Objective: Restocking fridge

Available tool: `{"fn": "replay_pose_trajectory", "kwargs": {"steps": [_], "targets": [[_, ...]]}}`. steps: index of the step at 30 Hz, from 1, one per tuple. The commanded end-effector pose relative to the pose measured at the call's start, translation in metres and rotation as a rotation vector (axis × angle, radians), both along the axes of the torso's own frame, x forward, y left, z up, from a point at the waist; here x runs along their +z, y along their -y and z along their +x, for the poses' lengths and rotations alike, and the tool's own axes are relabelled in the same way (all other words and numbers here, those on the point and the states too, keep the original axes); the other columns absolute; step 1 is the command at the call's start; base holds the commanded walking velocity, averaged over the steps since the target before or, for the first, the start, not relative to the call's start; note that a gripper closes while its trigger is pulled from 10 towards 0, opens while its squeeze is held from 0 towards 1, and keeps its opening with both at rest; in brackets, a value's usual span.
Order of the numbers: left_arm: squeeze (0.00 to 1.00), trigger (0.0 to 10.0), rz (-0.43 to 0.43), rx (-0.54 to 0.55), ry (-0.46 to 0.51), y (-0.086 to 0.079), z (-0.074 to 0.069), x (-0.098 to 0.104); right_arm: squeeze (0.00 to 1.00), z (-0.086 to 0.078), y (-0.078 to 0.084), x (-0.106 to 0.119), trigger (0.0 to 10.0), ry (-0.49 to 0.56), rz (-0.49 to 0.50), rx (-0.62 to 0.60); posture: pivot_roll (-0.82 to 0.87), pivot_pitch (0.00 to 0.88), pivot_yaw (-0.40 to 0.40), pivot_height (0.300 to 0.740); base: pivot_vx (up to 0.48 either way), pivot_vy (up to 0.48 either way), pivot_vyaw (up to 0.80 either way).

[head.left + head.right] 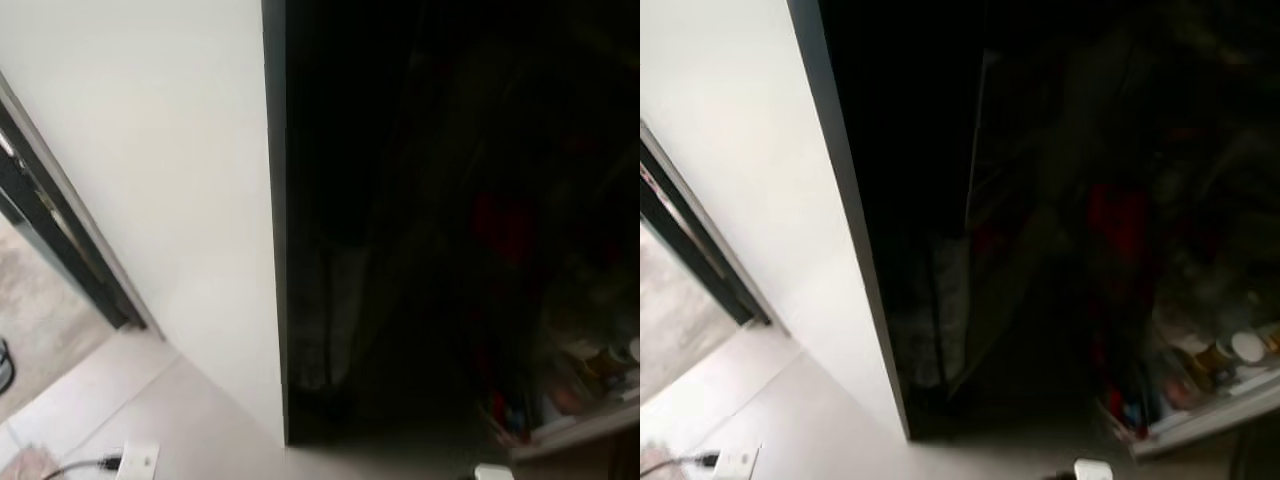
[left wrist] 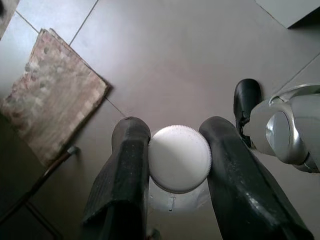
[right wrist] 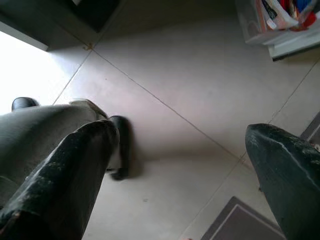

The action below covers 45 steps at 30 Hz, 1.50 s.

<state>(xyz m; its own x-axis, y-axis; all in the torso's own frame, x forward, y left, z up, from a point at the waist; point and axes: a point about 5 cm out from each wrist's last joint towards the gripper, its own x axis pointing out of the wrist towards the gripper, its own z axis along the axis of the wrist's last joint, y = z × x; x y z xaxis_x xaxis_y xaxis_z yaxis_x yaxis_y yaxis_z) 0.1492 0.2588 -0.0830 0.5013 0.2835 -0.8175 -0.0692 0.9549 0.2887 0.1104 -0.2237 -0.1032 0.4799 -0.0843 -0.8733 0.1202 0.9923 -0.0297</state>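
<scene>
Pale floor tiles lie beneath both arms. At lower centre of the left wrist view, the left gripper is clamped on a bottle, its round white cap facing the camera, its long axis running along the fingers. A worn mat lies upper left there. The right gripper hangs spread wide, holding nothing. In the eye views, a dark open fridge fills the right, its door shelf of jars at lower right, a white wall on the left.
</scene>
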Motion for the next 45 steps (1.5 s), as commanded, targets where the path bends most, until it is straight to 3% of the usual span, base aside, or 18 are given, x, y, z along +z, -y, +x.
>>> {"fn": "replay_pose_trajectory", "kwargs": {"steps": [1, 5, 15, 23, 45], "targets": [[0.0, 10.0, -0.011, -0.001, -0.019, 0.0037, -0.0031, -0.0026, 0.0, -0.0049, 0.0032, -0.0007, 10.0, -0.011, 0.002, -0.021, -0.01, 0.086, -0.032, 0.74, 0.0, -0.352, 0.8], [0.0, 10.0, -0.012, -0.001, -0.017, 0.0036, -0.0024, -0.0023, 0.0, -0.0054, 0.0014, -0.0014, 10.0, -0.013, 0.036, -0.048, -0.01, 0.092, -0.032, 0.74, 0.0, -0.352, 0.16], [0.0, 10.0, -0.011, 0.003, -0.009, 0.0025, -0.0014, -0.0015, 0.0, -0.0025, 0.0007, -0.0006, 10.0, -0.009, 0.013, 0.001, -0.01, 0.104, -0.025, 0.74, 0.0, -0.34, 0.24], [0.0, 10.0, -0.009, 0.002, -0.01, 0.0019, -0.001, -0.0012, 0.0, -0.003, 0.0004, -0.0009, 10.0, -0.006, 0.031, -0.048, 0.0, 0.118, -0.021, 0.74, 0.0, -0.31, 0.31], [0.0, 10.0, -0.011, 0.007, -0.005, 0.0023, 0.0004, -0.0008, 0.0, 0.0, -0.0009, 0.0003, 10.0, 0.023, 0.024, -0.029, -0.01, 0.135, -0.021, 0.74, 0.0, 0.0, 0.0]]}}
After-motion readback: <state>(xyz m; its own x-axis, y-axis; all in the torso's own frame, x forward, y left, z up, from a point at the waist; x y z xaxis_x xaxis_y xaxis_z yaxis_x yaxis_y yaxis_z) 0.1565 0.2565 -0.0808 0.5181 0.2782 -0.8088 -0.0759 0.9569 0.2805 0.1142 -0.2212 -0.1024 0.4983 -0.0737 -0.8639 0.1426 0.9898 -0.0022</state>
